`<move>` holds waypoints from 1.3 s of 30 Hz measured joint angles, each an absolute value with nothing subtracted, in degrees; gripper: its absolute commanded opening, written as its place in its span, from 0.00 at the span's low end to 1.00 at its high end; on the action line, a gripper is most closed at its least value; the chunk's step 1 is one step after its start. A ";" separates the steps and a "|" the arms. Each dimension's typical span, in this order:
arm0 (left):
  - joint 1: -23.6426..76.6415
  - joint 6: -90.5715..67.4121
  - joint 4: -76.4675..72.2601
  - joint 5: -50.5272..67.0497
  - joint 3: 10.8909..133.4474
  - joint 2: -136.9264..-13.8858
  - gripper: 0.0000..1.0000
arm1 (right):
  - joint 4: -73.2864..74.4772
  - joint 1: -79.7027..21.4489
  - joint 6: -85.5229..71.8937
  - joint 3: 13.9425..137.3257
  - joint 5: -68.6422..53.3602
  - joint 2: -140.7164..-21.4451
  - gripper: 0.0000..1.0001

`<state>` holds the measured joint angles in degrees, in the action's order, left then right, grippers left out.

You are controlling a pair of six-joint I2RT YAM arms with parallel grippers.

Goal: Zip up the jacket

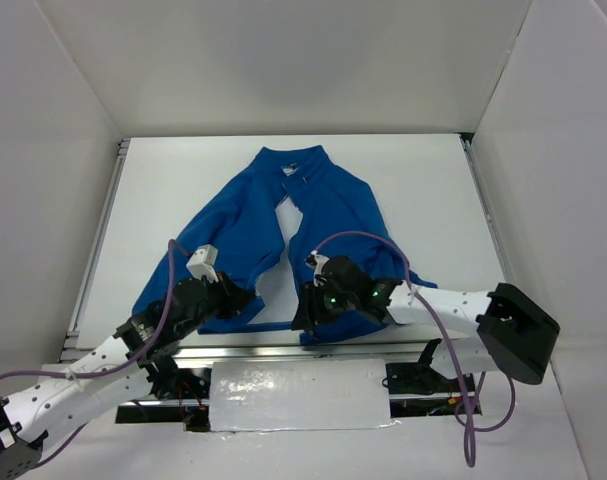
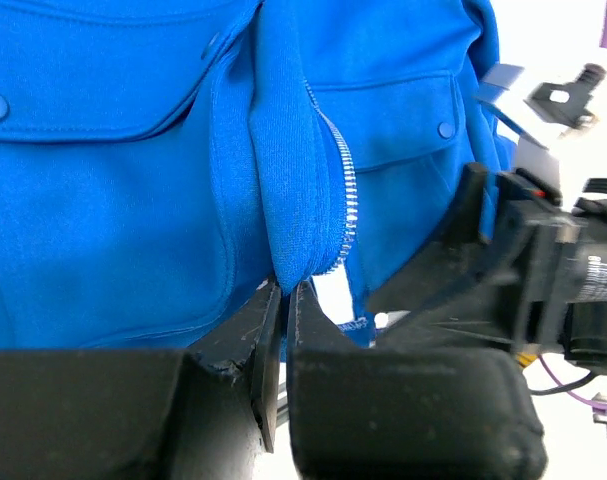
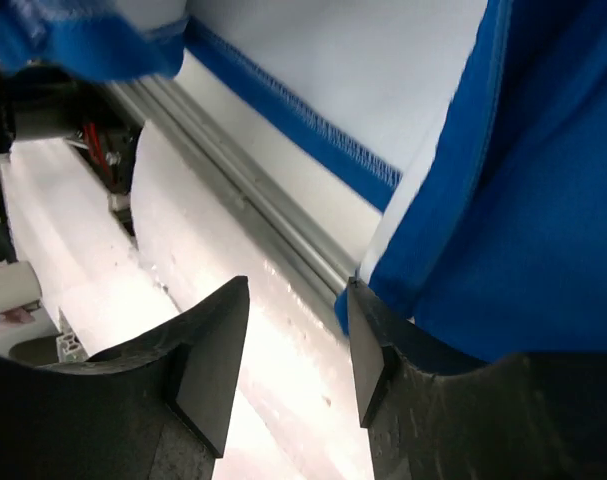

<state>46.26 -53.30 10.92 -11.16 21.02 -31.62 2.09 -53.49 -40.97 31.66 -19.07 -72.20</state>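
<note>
The bright blue jacket (image 1: 313, 215) lies unzipped on the white table (image 1: 433, 180), collar at the far side, its two front panels spread in a V. My left gripper (image 1: 239, 299) is at the near hem of the left panel. In the left wrist view it (image 2: 286, 290) is shut on the bottom corner of that panel, just below the light zipper teeth (image 2: 348, 200). My right gripper (image 1: 313, 318) is at the near hem of the right panel. In its own view it (image 3: 298, 300) stands open with nothing between the fingers; the right fingertip (image 3: 368, 330) touches the jacket's hem corner (image 3: 503, 250).
An aluminium rail (image 3: 273, 215) runs along the table's near edge, with a shiny white sheet (image 1: 298, 395) just beyond it between the arm bases. White walls enclose the table on three sides. The right arm (image 2: 543, 280) fills the right of the left wrist view.
</note>
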 measured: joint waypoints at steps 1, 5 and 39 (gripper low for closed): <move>46.26 -53.56 10.96 -11.33 21.02 -31.62 0.00 | 1.02 -53.54 -40.99 32.32 -19.09 -73.69 0.53; 46.24 -54.30 11.38 -11.60 21.02 -31.62 0.00 | 0.67 -53.65 -41.01 34.37 -17.50 -78.94 0.54; 46.13 -54.17 12.01 -11.55 21.02 -32.36 0.00 | 3.49 -53.36 -39.53 38.15 -12.60 -78.24 0.30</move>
